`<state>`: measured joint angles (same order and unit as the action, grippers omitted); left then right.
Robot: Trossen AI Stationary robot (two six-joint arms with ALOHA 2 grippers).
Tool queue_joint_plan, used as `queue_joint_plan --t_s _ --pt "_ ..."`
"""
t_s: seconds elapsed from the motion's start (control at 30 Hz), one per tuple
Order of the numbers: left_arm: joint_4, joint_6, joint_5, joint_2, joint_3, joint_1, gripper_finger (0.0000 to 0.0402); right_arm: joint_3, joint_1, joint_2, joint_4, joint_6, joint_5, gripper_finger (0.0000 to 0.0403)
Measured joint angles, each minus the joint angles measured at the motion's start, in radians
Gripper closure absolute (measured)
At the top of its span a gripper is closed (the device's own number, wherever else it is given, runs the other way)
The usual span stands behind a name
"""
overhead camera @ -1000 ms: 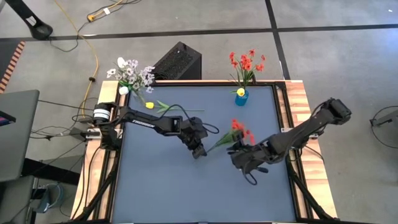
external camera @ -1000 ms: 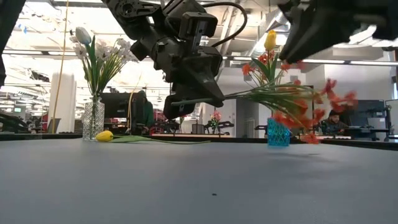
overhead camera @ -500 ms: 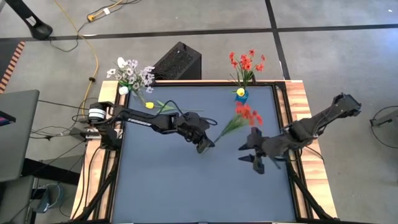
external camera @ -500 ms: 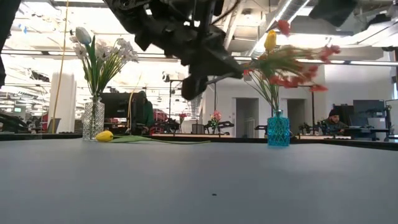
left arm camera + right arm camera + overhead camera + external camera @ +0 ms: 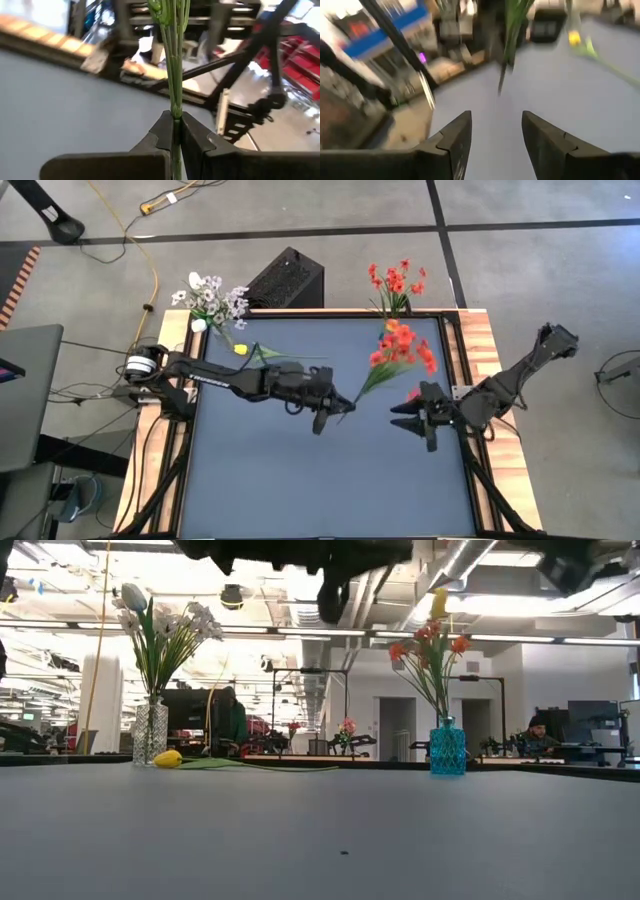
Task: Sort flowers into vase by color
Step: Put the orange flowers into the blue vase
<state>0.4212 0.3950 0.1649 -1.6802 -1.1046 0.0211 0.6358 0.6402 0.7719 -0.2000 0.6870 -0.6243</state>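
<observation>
left gripper [image 5: 335, 409]: clamped on red-orange artificial flower's thin green stem [image 5: 174, 75], aloft for blue vase [image 5: 447, 748] | right gripper [image 5: 408, 412]: fingers apart, empty, clear | yellow flower [image 5: 241, 349]: lying on table, unsorted

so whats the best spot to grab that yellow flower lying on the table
Grip the yellow flower on its thin green stem, a little behind the bloom, coming straight down with the fingers across the stem. It lies flat near the clear vase of white flowers, bloom end toward it, so the bare stem is probably the easiest place to pinch. The left gripper is shut on the red flower bunch; the right gripper is open.
</observation>
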Motion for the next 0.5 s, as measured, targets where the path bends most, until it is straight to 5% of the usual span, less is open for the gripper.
queue_joint_plan --t_s 0.17,0.5 --pt "0.025 -0.033 -0.046 -0.004 0.000 0.034 0.0400 -0.058 -0.096 0.041 0.331 -0.196 0.041 0.0202" --pt "0.048 -0.035 -0.054 -0.005 0.000 0.034 0.0400 -0.065 -0.324 0.228 0.554 -0.255 0.262 0.0201"
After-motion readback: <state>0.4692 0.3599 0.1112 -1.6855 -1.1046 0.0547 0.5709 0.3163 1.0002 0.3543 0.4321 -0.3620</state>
